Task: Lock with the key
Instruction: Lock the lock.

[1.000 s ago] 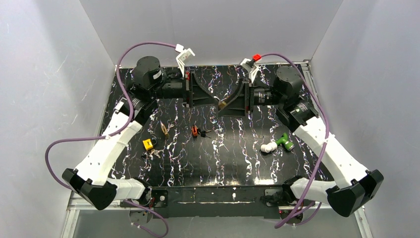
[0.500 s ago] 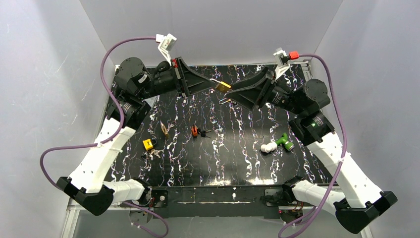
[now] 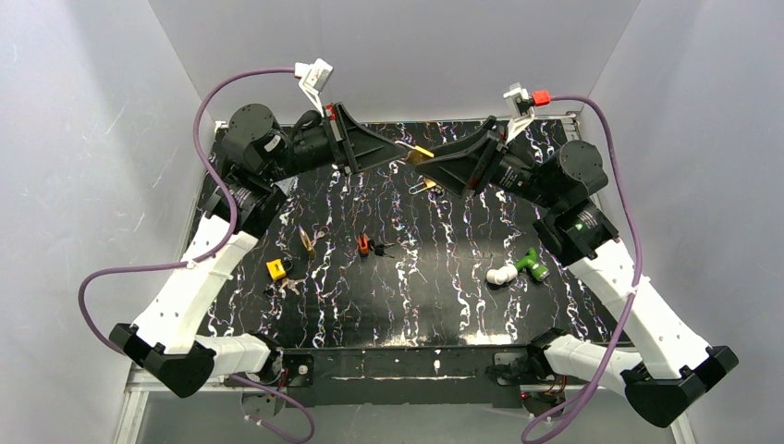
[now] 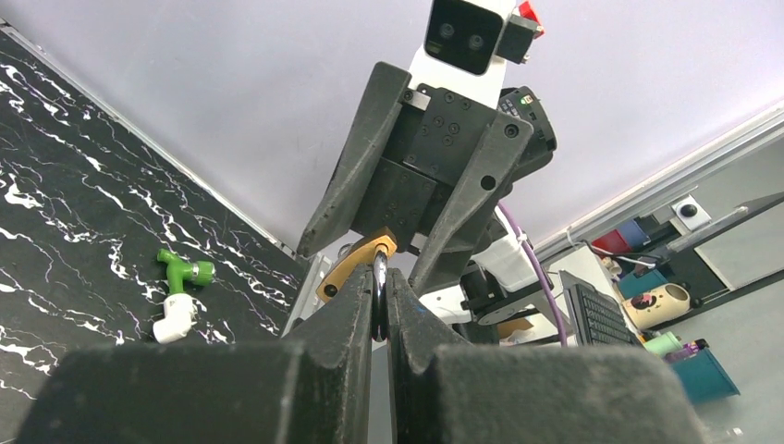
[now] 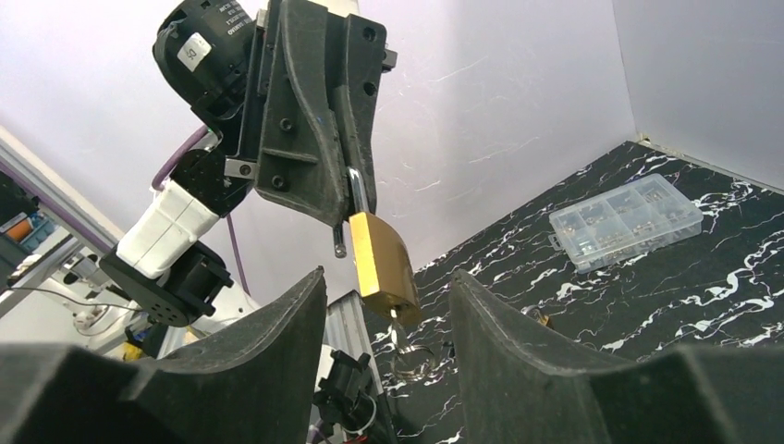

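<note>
Robot arms meet over the 12 o'clock edge of a black marbled table (image 3: pixel 434 305), a brass padlock (image 5: pixel 379 264) hanging between them, well above the tabletop. The left gripper (image 3: pixel 399 152) reaches in from 9 o'clock, its fingers pressed together on the steel shackle (image 5: pixel 352 199). The lock body hangs below, slightly tilted. The shackle's short leg ends just beside the body, outside it. A key (image 5: pixel 397 326) sits in the keyhole at the lock's lower end, with a wire ring (image 5: pixel 418 363) dangling from it.

The right gripper (image 3: pixel 440 168) comes in from 3 o'clock with its fingers apart. In its wrist view the lock and key hang between the two fingertips and touch neither.

On the table, a green-and-white part (image 3: pixel 518 268) lies at 4 o'clock, an orange piece (image 3: pixel 363 244) near the centre, and a yellow block (image 3: pixel 275 269) at 8 o'clock, all well apart from the lock. In the right wrist view, a clear compartment box (image 5: pixel 629 222) lies flat on the table at 3 o'clock of the padlock, near the wall.
</note>
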You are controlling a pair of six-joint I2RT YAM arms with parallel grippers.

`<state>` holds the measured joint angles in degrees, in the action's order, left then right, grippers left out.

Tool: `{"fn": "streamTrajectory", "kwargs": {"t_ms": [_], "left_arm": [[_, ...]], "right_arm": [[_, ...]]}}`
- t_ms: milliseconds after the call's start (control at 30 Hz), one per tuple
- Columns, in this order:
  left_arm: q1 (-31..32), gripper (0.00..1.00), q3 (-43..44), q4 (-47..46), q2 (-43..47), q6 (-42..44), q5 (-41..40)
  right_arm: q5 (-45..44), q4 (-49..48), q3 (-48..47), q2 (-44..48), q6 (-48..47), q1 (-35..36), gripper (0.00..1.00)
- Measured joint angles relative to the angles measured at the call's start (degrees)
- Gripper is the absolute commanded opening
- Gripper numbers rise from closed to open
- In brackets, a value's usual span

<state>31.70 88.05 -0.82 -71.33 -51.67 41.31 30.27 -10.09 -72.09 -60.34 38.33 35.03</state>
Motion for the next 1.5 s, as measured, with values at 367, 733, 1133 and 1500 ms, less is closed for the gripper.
{"fn": "streamTrajectory", "kwargs": {"t_ms": [367,733,1133,1500], "left_arm": [[-0.1,0.01,0.1,0.7,-0.6,0.0,-0.5],[0.1,0.39,3.2,15.0,0.2,11.0,-0.6],[0.1,0.24,4.9,19.7,1.0,16.0,1.4],[0.2,0.00,5.4,20.4,0.5,17.1,4.6]], "right_arm": [[-1.0,1.5,-1.2,-0.9,-1.7,1.4,0.01],[0.0,7.4,-1.6,0.0,-1.7,1.7,0.01],[6.5,10.3,-1.6,1.1,-1.3,1.7,0.01],[7.4,11.9,-1.6,1.1,-1.3,1.7,0.01]]}}
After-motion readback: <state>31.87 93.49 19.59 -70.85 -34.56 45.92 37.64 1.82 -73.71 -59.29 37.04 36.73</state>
